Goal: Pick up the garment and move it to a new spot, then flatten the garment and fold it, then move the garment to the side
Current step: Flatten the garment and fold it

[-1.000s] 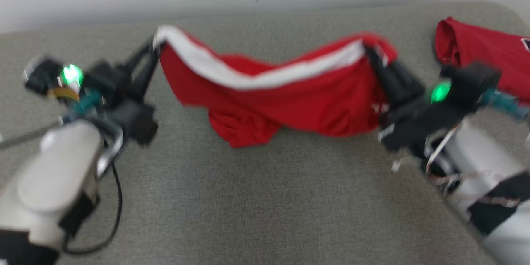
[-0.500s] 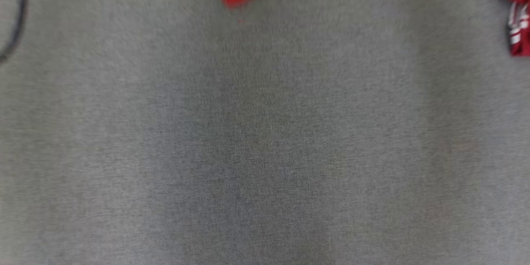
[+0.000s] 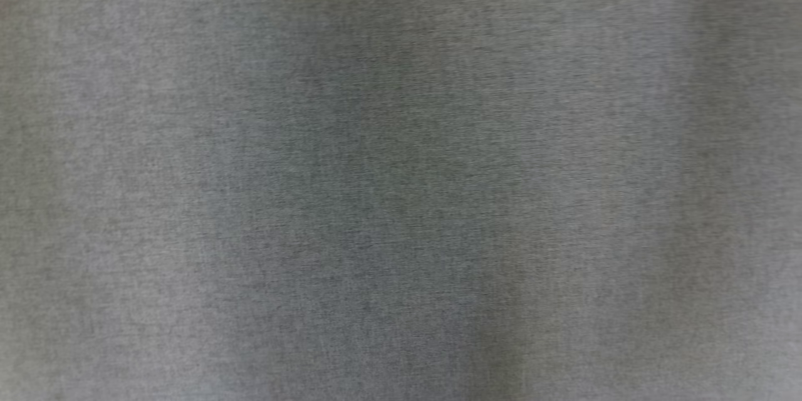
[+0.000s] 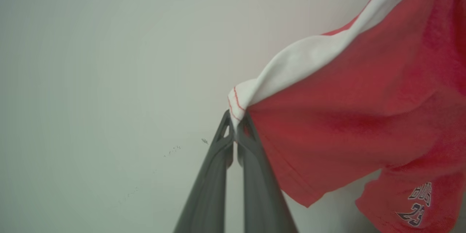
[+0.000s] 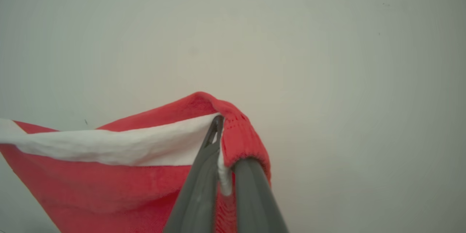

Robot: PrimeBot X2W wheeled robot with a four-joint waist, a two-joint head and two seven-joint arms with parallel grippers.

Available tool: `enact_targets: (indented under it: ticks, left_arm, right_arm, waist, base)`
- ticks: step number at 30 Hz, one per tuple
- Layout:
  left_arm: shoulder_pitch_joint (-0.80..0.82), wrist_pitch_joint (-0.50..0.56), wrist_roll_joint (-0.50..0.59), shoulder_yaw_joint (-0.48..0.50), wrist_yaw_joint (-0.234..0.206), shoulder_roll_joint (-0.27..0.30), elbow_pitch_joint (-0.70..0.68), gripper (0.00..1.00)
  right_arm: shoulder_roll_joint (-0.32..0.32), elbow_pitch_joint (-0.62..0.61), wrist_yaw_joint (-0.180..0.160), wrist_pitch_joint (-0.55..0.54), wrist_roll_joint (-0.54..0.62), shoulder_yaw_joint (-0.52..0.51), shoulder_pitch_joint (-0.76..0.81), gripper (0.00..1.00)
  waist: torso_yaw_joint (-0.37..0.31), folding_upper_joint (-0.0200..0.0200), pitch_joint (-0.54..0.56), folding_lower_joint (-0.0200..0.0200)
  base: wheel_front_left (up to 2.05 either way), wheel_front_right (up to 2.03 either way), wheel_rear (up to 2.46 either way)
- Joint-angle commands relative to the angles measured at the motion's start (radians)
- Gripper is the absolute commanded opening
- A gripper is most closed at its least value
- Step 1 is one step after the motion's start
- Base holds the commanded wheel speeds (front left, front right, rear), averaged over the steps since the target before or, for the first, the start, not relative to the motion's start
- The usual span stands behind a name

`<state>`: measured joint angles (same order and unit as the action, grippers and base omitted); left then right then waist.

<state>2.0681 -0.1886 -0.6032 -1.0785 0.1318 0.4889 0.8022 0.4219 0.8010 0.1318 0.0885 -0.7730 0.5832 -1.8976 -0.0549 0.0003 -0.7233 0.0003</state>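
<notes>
Left gripper (image 4: 235, 125) and right gripper (image 5: 221, 131) each pinch an end of the hanging red garment (image 4: 346, 109), so this looks like mid-carry; next it likely needs lowering flat onto the grey surface (image 3: 401, 175).

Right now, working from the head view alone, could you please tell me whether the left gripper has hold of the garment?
Observer: The head view alone can't tell; it shows only the grey surface. In the left wrist view the left gripper is shut on a corner of the red garment, right at the end of its white band.
Operator: Thank you. And the right side?
Observer: The right gripper is shut on the garment as well, with the red knit edge folded over one finger.
Operator: Is any marking visible?
Observer: A printed 23 shows on the hanging lower part in the left wrist view.
</notes>
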Motion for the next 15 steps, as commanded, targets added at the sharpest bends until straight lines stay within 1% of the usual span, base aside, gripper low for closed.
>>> enact_targets:
  ticks: [1,6,10,15]
  left_arm:
    - [0.021,-0.014,-0.017,-0.005,-0.003,-0.003,0.011,0.0]
    - [0.018,-0.041,-0.053,-0.048,-0.003,-0.007,0.049,0.0]
    - [-0.01,-0.062,-0.074,-0.068,-0.003,-0.008,0.059,0.0]
    - [-0.097,-0.077,-0.089,-0.042,-0.009,-0.008,0.018,0.0]
  right_arm:
    - [-0.005,0.011,-0.003,0.011,-0.003,0.01,-0.017,0.0]
    - [-0.015,0.056,-0.003,0.033,-0.034,0.05,-0.016,0.0]
    - [-0.019,0.066,-0.003,0.062,-0.061,0.092,0.011,0.0]
    - [-0.006,0.022,-0.003,0.1,-0.117,0.156,0.089,0.0]
  waist:
    - [0.016,-0.0003,-0.014,-0.0003]
    - [0.029,-0.0003,-0.026,-0.0003]
    - [0.031,-0.0003,-0.026,-0.0003]
    - [0.023,-0.0003,0.012,-0.0003]
  base:
    - [0.0,0.0,0.0]
    - [0.0,0.0,0.0]
    - [0.0,0.0,0.0]
    - [0.0,0.0,0.0]
